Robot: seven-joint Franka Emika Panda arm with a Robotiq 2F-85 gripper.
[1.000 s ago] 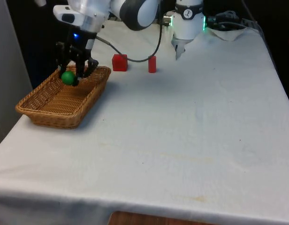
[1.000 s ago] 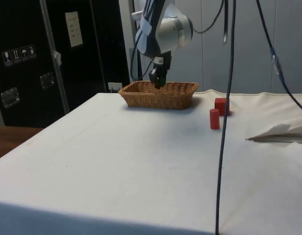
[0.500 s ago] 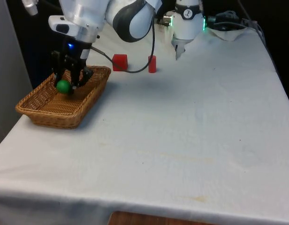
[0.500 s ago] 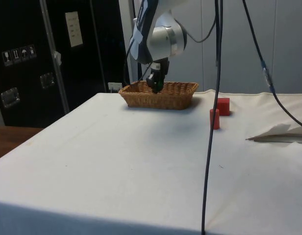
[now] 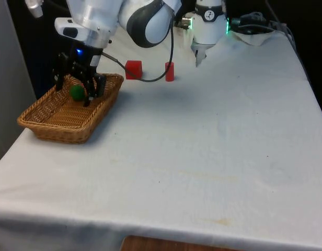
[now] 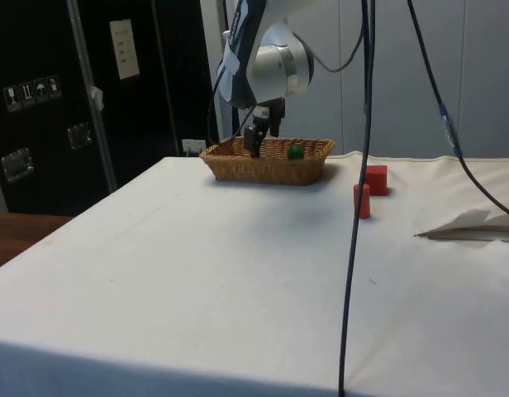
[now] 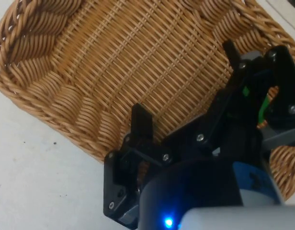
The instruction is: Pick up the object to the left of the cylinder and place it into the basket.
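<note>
Change: since half a second ago my tool's fingers have spread and let the green ball go; it sat pinched between them before.
Ball: the green ball [image 5: 76, 92] [image 6: 295, 152] now lies inside the basket [image 5: 43, 123] [image 6: 238, 168] [image 7: 66, 96], apart from the fingers.
Tool: I see the tool [image 5: 74, 90] [image 6: 254, 139] [image 7: 186, 79] wide open, holding nothing, hanging just above the basket's woven floor.
Cube: a red cube [image 5: 133, 69] [image 6: 374, 179] sits on the counter [image 5: 213, 136] past the basket.
Cylinder: a red cylinder [image 5: 169, 71] [image 6: 362, 201] stands near the cube, apart from it.
</note>
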